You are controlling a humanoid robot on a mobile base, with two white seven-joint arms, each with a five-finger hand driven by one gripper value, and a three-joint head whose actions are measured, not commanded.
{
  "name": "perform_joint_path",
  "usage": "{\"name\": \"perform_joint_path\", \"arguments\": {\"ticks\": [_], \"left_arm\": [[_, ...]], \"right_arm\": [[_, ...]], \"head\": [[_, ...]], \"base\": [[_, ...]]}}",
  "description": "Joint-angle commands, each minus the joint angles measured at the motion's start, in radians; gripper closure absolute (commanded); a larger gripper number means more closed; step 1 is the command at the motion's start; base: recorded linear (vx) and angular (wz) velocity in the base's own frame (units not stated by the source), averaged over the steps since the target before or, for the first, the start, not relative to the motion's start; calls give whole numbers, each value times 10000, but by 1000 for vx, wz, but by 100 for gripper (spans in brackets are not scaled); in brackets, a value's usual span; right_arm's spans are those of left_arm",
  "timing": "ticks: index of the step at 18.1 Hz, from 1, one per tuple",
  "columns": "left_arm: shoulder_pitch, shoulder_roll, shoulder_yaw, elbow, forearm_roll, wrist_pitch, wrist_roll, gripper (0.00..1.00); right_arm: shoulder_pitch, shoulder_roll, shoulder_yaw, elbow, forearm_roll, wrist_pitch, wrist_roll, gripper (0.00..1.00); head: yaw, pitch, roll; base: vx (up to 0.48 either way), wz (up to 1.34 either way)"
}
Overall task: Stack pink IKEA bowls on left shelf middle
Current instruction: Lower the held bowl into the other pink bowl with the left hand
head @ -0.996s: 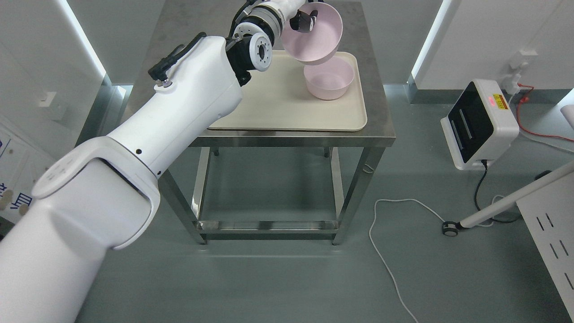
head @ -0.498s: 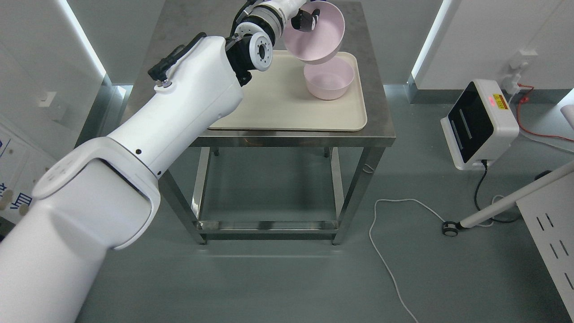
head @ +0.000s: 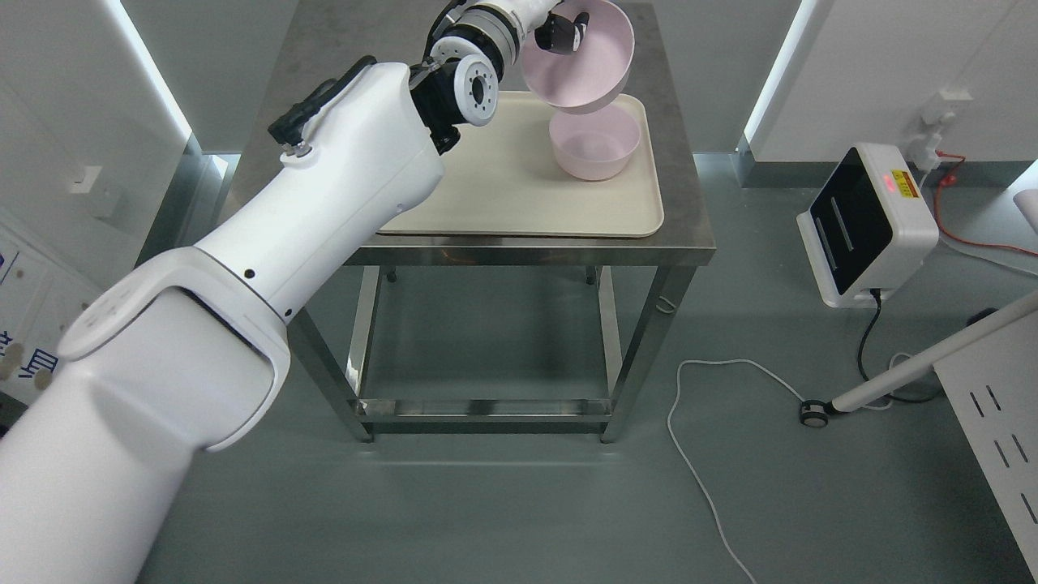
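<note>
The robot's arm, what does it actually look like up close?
The left arm is clad in smooth, glossy white shells, bulky near the shoulder. A black cable loops out over the forearm. The wrist is black and silver, with a round white cap ringed by small holes. The left hand has dark fingers. No right arm shows.

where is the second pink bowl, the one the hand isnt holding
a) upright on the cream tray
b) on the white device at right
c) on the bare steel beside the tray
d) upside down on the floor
a: the free pink bowl sits upright at the far right of the cream tray, while the left hand holds the tilted bowl above it.
</note>
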Motion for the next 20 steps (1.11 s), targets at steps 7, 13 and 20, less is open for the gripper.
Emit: {"name": "perform_joint_path", "arguments": {"ticks": [7,13,20], "left_arm": [[173,174,394,-188,38,24,56,98],[189,174,486,-249,53,-7,87,98],[189,174,1450,-265,38,-7,25,97]], "right_arm": [[291,-175,-123,-337,0,6,5,0],[291,-175,-107,-337,0,6,5,0],[291,-175,-107,-337,0,7,5,0]], "head": [[0,0,0],[0,0,0],[0,0,0]], "base": [[0,0],[0,0],[22,-49]]}}
